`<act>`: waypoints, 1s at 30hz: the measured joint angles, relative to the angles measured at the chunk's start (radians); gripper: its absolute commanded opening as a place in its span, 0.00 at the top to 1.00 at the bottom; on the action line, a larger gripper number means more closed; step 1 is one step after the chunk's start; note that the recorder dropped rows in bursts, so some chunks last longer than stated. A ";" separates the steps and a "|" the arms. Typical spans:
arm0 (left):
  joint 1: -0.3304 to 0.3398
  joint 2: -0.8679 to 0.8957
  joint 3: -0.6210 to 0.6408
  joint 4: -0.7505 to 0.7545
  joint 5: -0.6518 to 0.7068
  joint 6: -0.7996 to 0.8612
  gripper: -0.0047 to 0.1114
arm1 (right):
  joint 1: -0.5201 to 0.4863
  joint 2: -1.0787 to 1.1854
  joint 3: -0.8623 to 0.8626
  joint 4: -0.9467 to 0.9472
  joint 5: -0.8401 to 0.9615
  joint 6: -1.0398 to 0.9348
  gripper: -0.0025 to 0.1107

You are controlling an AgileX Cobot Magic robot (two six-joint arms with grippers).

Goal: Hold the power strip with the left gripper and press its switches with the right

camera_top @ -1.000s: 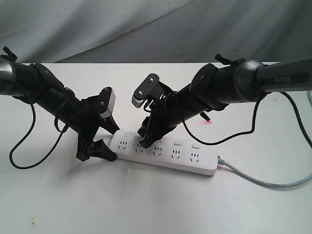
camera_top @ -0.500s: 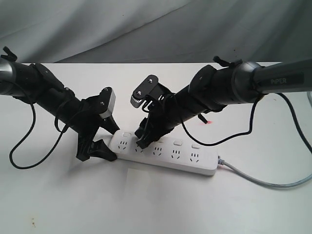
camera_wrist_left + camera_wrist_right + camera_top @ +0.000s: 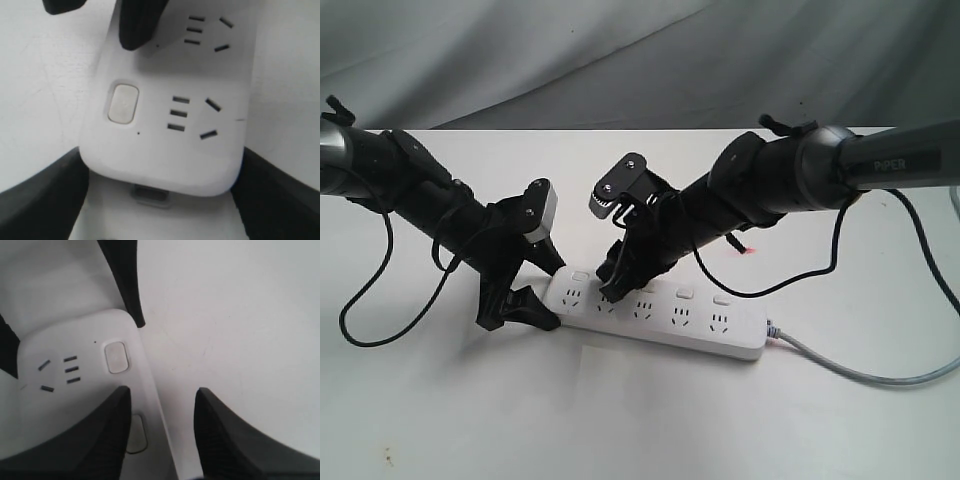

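Power strip, long, flat, white plastic, lies mid-way across the white tabletop, its grey cord trailing toward the right edge. The left gripper is at its left end and the right gripper is tip-down on its top nearby. Left wrist view: black fingers clamp both long sides. Right wrist view: fingers spread apart, one beside a small square switch.

long white power strip, lying flat
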 measured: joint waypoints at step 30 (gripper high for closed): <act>0.000 0.000 0.000 -0.004 -0.001 0.000 0.39 | -0.027 -0.003 0.004 -0.016 0.013 0.004 0.64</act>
